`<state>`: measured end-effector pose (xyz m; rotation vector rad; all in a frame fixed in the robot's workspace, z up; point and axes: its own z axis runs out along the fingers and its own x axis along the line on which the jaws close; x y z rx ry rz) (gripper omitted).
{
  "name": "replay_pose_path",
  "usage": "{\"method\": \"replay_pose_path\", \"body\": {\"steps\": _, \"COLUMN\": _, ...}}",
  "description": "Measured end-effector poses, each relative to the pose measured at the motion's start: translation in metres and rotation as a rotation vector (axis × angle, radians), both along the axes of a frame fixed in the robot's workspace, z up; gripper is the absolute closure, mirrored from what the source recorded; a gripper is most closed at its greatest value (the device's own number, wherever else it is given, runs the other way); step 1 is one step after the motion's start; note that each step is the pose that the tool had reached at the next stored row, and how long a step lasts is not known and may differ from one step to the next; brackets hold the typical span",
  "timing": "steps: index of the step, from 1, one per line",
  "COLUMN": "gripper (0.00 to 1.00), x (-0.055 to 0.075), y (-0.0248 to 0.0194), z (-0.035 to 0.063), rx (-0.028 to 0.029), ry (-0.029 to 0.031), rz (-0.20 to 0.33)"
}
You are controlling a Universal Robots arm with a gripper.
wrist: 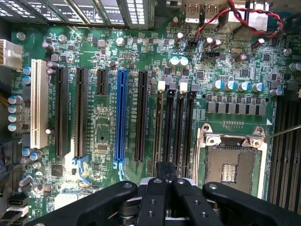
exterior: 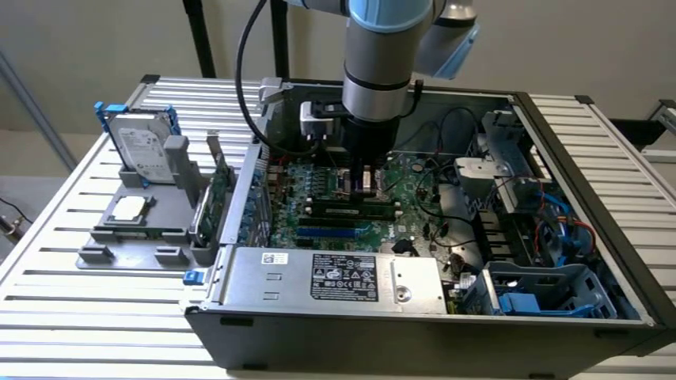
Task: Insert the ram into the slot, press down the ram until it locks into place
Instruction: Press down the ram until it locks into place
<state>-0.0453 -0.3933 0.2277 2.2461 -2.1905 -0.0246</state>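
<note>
In the exterior view my gripper [exterior: 365, 184] hangs inside the open computer case, low over the motherboard [exterior: 306, 178]. Just in front of it a long thin green ram [exterior: 343, 211] with dark chips stands along the black memory slots [exterior: 340, 203]; whether its end clips are locked I cannot tell. In the wrist view the black fingers [wrist: 155, 202] are pressed together with nothing visible between them, and my gripper [wrist: 165, 173] sits over one end of the parallel memory slots [wrist: 168, 122], between the blue slot [wrist: 121, 115] and the metal processor socket [wrist: 231, 162].
The case walls [exterior: 253, 166] ring the board. A grey power supply [exterior: 328, 277] lies across the front, and drive cages with cables [exterior: 518, 206] fill the exterior view's right. Outside the case, on the slatted table, a grey fixture [exterior: 138, 218] holds a hard drive [exterior: 142, 150].
</note>
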Motion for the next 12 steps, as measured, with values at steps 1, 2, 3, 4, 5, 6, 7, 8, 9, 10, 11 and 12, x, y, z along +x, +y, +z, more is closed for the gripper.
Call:
{"method": "replay_pose_path", "body": {"steps": 1, "gripper": 0.89, "x": 0.0, "y": 0.0, "z": -0.0011, "rx": -0.0002, "ry": 0.0001, "rz": -0.001}}
{"method": "replay_pose_path", "body": {"steps": 2, "gripper": 0.89, "x": 0.0, "y": 0.0, "z": -0.0019, "rx": -0.0004, "ry": 0.0001, "rz": -0.003}}
{"method": "replay_pose_path", "body": {"steps": 3, "gripper": 0.89, "x": 0.0, "y": 0.0, "z": -0.002, "rx": -0.0002, "ry": 0.0006, "rz": -0.004}}
{"method": "replay_pose_path", "body": {"steps": 4, "gripper": 0.89, "x": 0.0, "y": 0.0, "z": -0.0016, "rx": 0.0002, "ry": 0.0026, "rz": -0.005}}
{"method": "replay_pose_path", "body": {"steps": 5, "gripper": 0.89, "x": 0.0, "y": 0.0001, "z": -0.0002, "rx": 0.0014, "ry": 0.0047, "rz": -0.006}}
{"method": "replay_pose_path", "body": {"steps": 6, "gripper": 0.89, "x": 0.0, "y": 0.0003, "z": 0.0022, "rx": 0.0025, "ry": 0.0061, "rz": -0.008}}
{"method": "replay_pose_path", "body": {"steps": 7, "gripper": 0.89, "x": 0.0, "y": 0.0002, "z": 0.0059, "rx": 0.0011, "ry": 0.0072, "rz": -0.01}}
{"method": "replay_pose_path", "body": {"steps": 8, "gripper": 0.89, "x": 0.001, "y": 0.0, "z": 0.0096, "rx": 0.0005, "ry": 0.0085, "rz": -0.011}}
{"method": "replay_pose_path", "body": {"steps": 9, "gripper": 0.89, "x": 0.001, "y": 0.0001, "z": 0.0126, "rx": 0.0007, "ry": 0.0094, "rz": -0.011}}
{"method": "replay_pose_path", "body": {"steps": 10, "gripper": 0.89, "x": 0.001, "y": 0.0001, "z": 0.0158, "rx": 0.0003, "ry": 0.0112, "rz": -0.012}}
{"method": "replay_pose_path", "body": {"steps": 11, "gripper": 0.89, "x": 0.002, "y": 0.0001, "z": 0.0191, "rx": 0.0005, "ry": 0.0126, "rz": -0.012}}
{"method": "replay_pose_path", "body": {"steps": 12, "gripper": 0.89, "x": 0.003, "y": 0.0001, "z": 0.0227, "rx": 0.0003, "ry": 0.0143, "rz": -0.012}}
